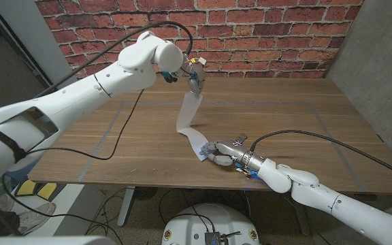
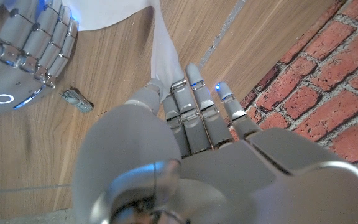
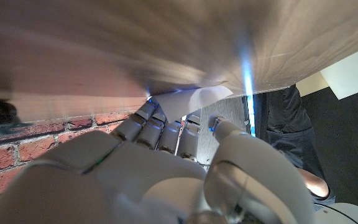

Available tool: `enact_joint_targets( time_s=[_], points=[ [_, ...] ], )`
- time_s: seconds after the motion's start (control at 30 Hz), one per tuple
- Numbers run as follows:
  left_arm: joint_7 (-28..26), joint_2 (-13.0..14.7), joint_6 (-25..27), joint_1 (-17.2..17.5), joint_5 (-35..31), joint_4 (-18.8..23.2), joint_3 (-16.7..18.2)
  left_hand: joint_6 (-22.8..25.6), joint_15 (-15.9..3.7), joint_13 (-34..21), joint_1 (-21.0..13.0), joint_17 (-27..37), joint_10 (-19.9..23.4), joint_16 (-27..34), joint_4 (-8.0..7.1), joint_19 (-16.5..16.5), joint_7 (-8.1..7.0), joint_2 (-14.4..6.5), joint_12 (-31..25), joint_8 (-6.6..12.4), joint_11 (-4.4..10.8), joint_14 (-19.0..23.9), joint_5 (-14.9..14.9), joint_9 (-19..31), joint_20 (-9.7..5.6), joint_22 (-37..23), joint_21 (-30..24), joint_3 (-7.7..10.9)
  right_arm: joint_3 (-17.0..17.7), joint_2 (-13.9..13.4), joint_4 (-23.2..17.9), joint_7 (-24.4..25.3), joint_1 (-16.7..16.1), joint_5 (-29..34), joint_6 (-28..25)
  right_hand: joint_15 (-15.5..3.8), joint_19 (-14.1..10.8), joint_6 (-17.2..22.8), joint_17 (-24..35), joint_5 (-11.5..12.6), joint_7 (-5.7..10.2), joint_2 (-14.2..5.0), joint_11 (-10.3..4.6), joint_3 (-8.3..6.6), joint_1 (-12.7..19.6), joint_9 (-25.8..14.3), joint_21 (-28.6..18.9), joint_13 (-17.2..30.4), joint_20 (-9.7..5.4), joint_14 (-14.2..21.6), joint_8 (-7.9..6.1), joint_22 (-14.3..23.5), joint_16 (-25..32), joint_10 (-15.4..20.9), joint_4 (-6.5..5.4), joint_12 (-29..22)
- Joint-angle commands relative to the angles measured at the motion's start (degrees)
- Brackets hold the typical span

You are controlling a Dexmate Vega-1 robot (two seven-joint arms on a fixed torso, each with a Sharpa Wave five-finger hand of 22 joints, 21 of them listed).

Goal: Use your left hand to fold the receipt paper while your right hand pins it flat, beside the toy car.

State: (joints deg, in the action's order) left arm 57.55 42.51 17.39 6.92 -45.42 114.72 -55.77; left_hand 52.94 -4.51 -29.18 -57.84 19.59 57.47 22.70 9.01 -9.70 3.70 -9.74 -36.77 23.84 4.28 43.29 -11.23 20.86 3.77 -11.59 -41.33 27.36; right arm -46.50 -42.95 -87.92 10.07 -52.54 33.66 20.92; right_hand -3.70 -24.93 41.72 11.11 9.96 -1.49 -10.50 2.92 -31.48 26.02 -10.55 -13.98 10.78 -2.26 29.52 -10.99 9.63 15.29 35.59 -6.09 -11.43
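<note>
The white receipt paper [image 1: 188, 112] is a long strip rising from the table to my left hand [image 1: 194, 76], which pinches its far end in the air over the back of the table. The strip [image 2: 166, 56] runs out from under that hand's fingers [image 2: 194, 99]. My right hand [image 1: 224, 153] is near the front edge, with its fingers pressing the strip's near end [image 3: 197, 99] onto the wood. A small grey object [image 2: 78, 100], possibly the toy car, lies on the table just beside the right hand [image 2: 27, 56].
The wooden table [image 1: 305, 122] carries faint grey tape lines. A brick wall [image 1: 250, 34] runs behind it. A black cable [image 1: 124, 136] hangs from the left arm over the table's left half. A person in dark clothes [image 3: 291, 137] is beyond the table edge.
</note>
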Motion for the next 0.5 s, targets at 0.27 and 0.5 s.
enact_joint_targets(
  time_s=[0.27,0.5],
  points=[
    [-2.79,-1.88,-8.45,10.56,-23.84,8.87,3.71,0.86,-6.42,-1.17,-0.42,1.63,-0.18,1.1,-0.25,-0.96,-0.25,0.0,-1.49,0.12,1.74,1.27,-0.21,0.25,-1.39,-0.24,-0.87,-0.4,-0.27,-0.26,-0.85,-1.96,-0.22,0.68,-0.48,2.68,-6.1,0.67,0.87,-0.06,0.07,0.11,1.75,0.04,-0.46,-0.12,-0.24,0.16,6.27,2.72,-0.1,0.88,0.26,2.4,0.38,-0.23],
    [-2.38,-3.44,-15.02,12.94,-27.38,9.21,5.06,1.0,-6.64,-1.74,-0.13,1.97,-0.31,1.19,-0.52,-1.3,-0.68,0.08,-1.98,0.03,1.89,1.47,-0.13,0.09,-1.61,-0.26,-1.2,-0.58,-0.16,-0.21,-0.74,-1.97,-0.24,0.31,-0.42,2.61,-6.15,0.67,0.9,-0.07,0.13,0.11,1.99,0.05,-0.51,-0.12,-0.21,0.17,6.27,2.73,-0.08,0.88,0.22,2.41,0.38,-0.2]
  ],
)
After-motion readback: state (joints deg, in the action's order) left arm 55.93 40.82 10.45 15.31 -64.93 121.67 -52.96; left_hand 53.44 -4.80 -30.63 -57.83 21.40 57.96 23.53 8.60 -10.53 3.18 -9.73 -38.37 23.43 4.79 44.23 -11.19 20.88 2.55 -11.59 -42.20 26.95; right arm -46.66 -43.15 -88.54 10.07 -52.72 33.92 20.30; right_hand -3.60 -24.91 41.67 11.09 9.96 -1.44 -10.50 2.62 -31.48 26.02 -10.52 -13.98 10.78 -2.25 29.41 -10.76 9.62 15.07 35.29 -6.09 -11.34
